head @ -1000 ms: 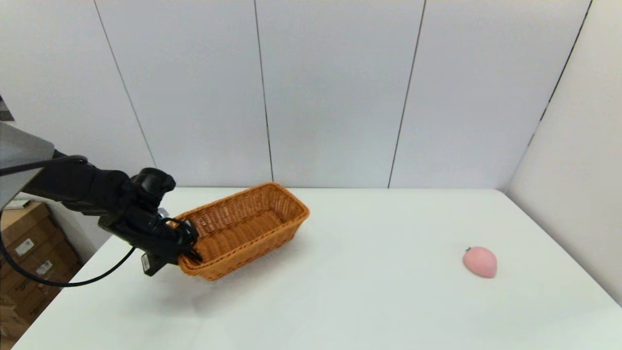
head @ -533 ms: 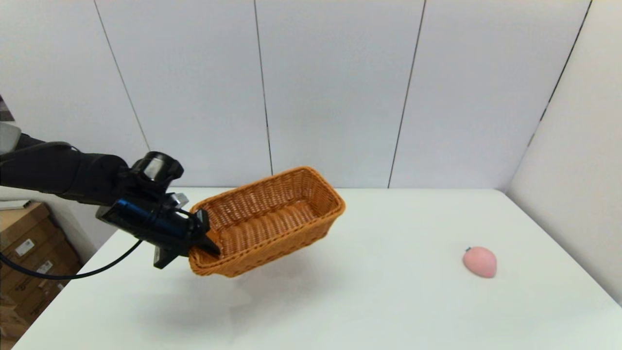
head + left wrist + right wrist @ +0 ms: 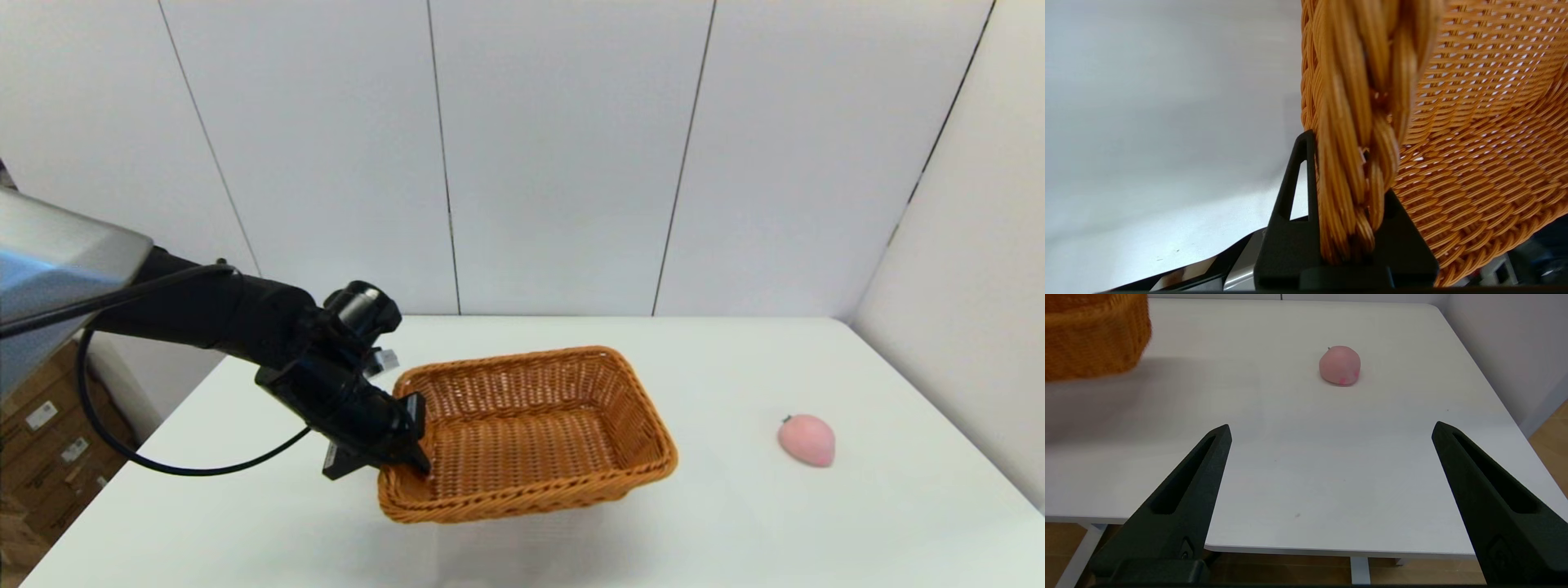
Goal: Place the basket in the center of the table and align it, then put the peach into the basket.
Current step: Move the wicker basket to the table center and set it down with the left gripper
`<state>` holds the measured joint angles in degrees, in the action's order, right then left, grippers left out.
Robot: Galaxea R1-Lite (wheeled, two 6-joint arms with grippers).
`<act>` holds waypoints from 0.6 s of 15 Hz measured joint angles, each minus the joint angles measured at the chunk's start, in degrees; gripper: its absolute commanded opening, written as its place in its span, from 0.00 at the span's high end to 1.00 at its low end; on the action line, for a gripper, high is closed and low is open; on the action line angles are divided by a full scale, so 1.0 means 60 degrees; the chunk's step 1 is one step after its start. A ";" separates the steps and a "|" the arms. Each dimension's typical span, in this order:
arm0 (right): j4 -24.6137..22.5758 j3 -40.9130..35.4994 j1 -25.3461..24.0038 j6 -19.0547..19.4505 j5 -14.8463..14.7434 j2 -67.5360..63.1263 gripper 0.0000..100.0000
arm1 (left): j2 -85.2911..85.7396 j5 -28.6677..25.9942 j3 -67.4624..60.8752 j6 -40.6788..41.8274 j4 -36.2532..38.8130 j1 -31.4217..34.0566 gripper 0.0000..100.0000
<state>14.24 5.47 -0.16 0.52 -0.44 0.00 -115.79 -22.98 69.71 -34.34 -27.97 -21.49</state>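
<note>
My left hand (image 3: 408,445) is clamped on the braided rim of the basket (image 3: 531,433) at its near-left corner, one finger inside the wall and one outside. In my left wrist view the thick plaited rim (image 3: 1359,163) runs straight down between my two black fingers (image 3: 1294,192), pinched tight, with the woven inner wall curving away to one side and the white surface (image 3: 1147,122) on the other. The basket is orange-brown wicker, rectangular, with flared sides and nothing inside it. It sits around the middle of the white surface (image 3: 735,531), slightly left of centre, its long sides running roughly left to right; I cannot tell whether its base touches the surface or hangs just above it. My left arm (image 3: 204,314) reaches in from the left edge, black, with a cable looping beneath it. The peach (image 3: 807,439) lies on the surface well apart from the basket, far to the right, small, pink and rounded. My right hand (image 3: 1331,435) is spread wide open, holding nothing, low at the near edge of the surface. From its wrist view the peach (image 3: 1340,365) lies ahead between the two parted fingers (image 3: 1180,498), and a corner of the basket (image 3: 1094,335) shows off to one side.
</note>
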 measured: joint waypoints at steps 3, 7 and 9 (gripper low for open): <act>0.0002 0.0000 0.0000 -0.0002 0.0000 0.0000 0.00 | -0.0447 0.0270 0.0028 0.0258 -0.0006 -0.0185 1.00; 0.0014 0.0000 -0.0004 -0.0002 0.0004 0.0000 0.00 | -0.0746 0.0419 0.0018 0.0349 -0.0018 -0.0437 0.00; 0.0002 0.0000 0.0000 -0.0006 0.0014 0.0000 0.00 | -0.0796 0.0453 0.0018 0.0484 -0.0020 -0.0571 0.00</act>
<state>14.25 5.47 -0.16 0.49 -0.35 0.00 -120.56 -20.26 69.82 -31.44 -28.09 -24.92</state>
